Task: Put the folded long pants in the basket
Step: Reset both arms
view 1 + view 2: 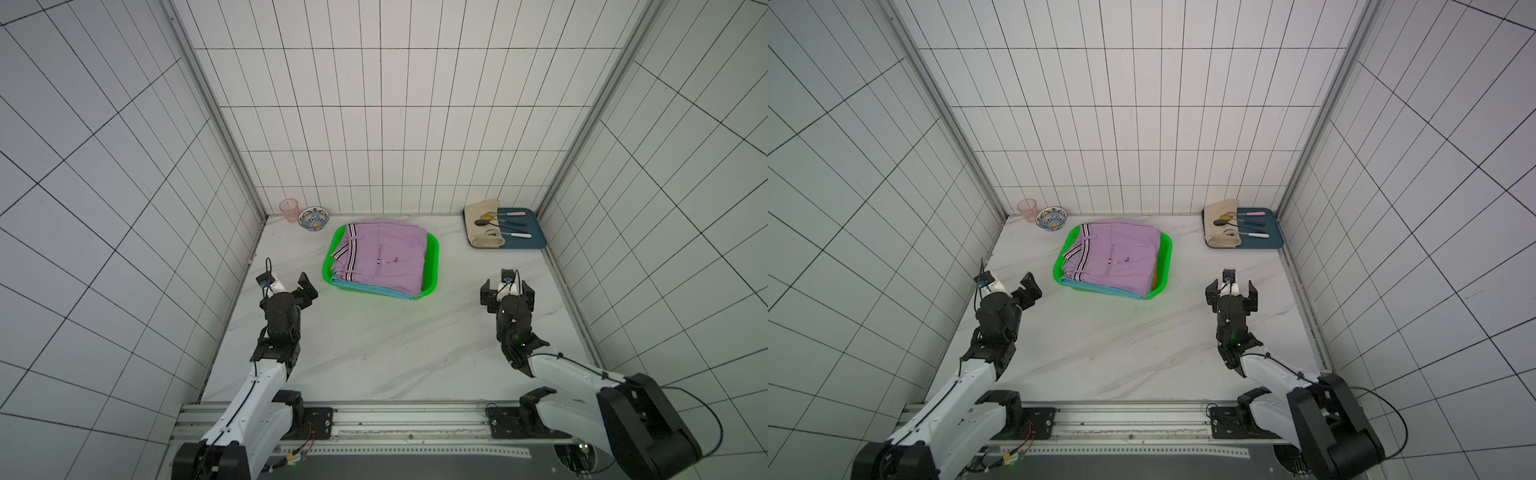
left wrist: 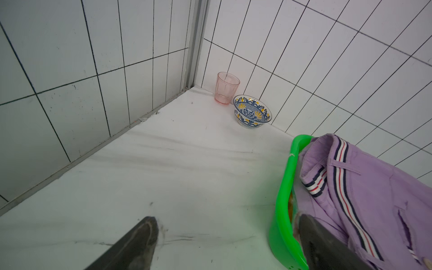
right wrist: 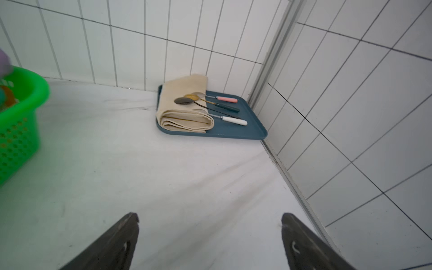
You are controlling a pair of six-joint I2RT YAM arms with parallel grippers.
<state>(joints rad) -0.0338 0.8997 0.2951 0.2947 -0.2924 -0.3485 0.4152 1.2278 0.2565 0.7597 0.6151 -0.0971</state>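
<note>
The green basket (image 1: 434, 257) (image 1: 1168, 257) stands at the table's middle back. The folded long pants are stacked in it: lilac ones with striped sides (image 1: 386, 257) (image 1: 1121, 257) lie on top, and a light blue edge (image 1: 374, 289) hangs over the front rim. An orange layer (image 1: 1154, 278) shows at the right. My left gripper (image 1: 286, 284) (image 2: 228, 221) is open and empty, just left of the basket (image 2: 284, 187). My right gripper (image 1: 506, 286) (image 3: 209, 217) is open and empty, well right of the basket (image 3: 21, 131), over bare table.
A pink cup (image 1: 289, 210) and a patterned bowl (image 1: 313, 218) sit in the back left corner. A dark blue tray (image 1: 528, 241) in the back right corner holds a cream cloth (image 1: 482, 224) with cutlery. Tiled walls close in three sides.
</note>
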